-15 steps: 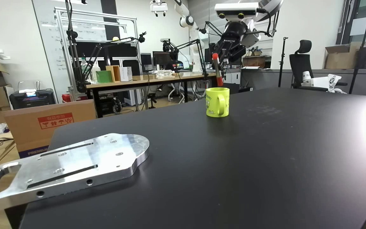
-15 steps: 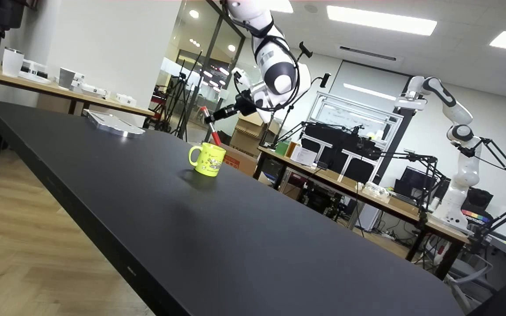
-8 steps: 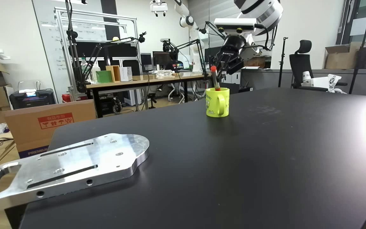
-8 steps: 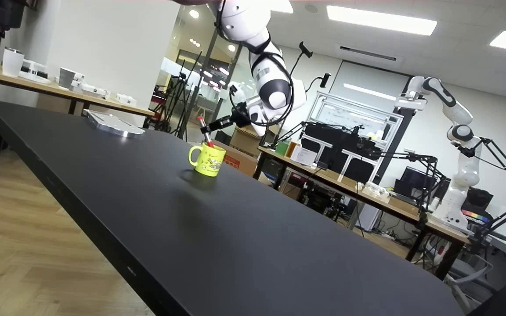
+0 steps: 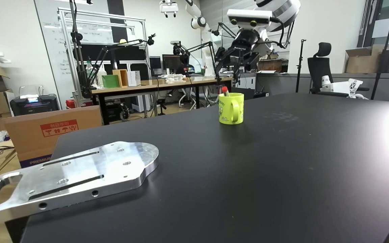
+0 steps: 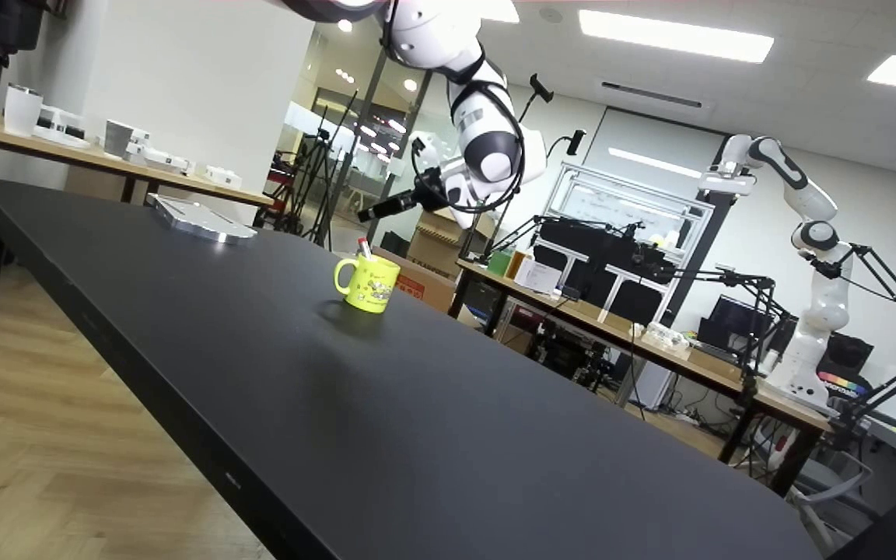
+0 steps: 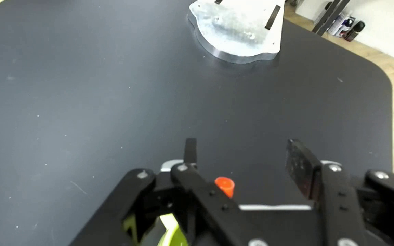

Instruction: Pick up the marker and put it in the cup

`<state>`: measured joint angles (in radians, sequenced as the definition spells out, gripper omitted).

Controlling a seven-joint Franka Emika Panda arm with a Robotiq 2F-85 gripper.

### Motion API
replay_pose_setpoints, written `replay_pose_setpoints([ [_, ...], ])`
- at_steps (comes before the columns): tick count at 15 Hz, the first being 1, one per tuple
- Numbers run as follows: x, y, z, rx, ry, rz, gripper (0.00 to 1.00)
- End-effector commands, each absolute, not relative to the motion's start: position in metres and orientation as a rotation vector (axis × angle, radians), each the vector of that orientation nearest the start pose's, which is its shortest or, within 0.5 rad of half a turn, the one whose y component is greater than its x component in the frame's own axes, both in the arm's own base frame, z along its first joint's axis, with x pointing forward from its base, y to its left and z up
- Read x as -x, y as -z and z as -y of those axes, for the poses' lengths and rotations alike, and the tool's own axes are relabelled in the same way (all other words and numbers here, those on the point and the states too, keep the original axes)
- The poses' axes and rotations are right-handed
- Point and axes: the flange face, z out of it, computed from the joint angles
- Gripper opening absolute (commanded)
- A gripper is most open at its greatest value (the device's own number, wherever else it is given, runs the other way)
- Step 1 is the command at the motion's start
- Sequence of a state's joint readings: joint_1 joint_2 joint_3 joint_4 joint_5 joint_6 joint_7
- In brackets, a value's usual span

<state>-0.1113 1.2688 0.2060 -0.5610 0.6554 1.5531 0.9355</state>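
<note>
In an exterior view, the cup [image 5: 227, 112] was seen upright near the far edge of the bench [image 5: 255, 168]. The marker [image 5: 225, 91] was contained in it, tilted, its red end above the rim. The jaws were spread above both. A plate [image 5: 84, 168] was laid across the left edge.

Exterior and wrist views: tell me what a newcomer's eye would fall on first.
Most likely the bright yellow-green cup, standing on the dark table in both exterior views, with the red-tipped marker leaning in it, its end above the rim. Next, perhaps, the shiny metal plate, large at the lower left of an exterior view. In the wrist view, the black fingers stand wide apart along the bottom, gripping nothing.
</note>
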Motion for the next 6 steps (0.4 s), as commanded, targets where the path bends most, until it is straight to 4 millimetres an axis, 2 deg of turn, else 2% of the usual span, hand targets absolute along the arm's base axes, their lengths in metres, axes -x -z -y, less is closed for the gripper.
replay_pose_setpoints([
  [1,-0.783,-0.290,-0.046,2.057,-0.771,-1.139,0.98],
  [2,-0.782,-0.296,-0.045,2.069,-0.779,-1.153,0.99],
  [3,-0.784,-0.278,-0.048,2.071,-0.757,-1.139,0.87],
  [5,-0.783,-0.290,-0.047,2.079,-0.756,-1.128,0.99],
  [6,-0.783,-0.291,-0.047,2.080,-0.758,-1.126,1.00],
])
